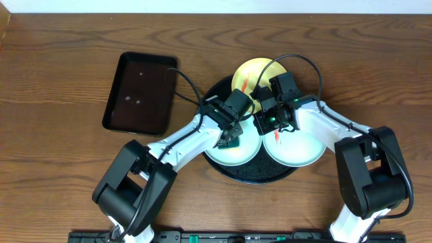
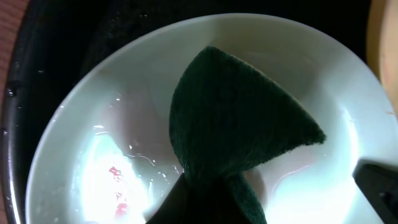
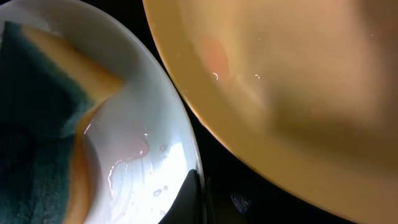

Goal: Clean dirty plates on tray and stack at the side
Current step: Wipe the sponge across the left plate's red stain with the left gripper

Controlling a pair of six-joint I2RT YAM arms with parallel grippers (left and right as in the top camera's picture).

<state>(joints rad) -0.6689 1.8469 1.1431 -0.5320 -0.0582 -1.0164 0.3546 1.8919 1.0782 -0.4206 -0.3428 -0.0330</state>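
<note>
The round black tray (image 1: 256,179) holds three plates. The pale yellow plate (image 1: 246,74) lies at the back, with orange smears (image 3: 214,53). A whitish plate (image 1: 233,158) lies front left and another (image 1: 300,152), with a red smear, front right. My left gripper (image 1: 229,138) is shut on a green-and-yellow sponge (image 2: 236,124) and presses it onto the wet front-left plate (image 2: 93,124), beside a red smear (image 2: 118,186). My right gripper (image 3: 196,199) is shut on that plate's rim (image 3: 149,124), next to the yellow plate (image 3: 280,74).
A smaller rectangular black tray (image 1: 138,92) with a few crumbs lies at the back left on the wooden table. Both arms meet over the middle of the round tray, and the right arm's cable arches above the yellow plate.
</note>
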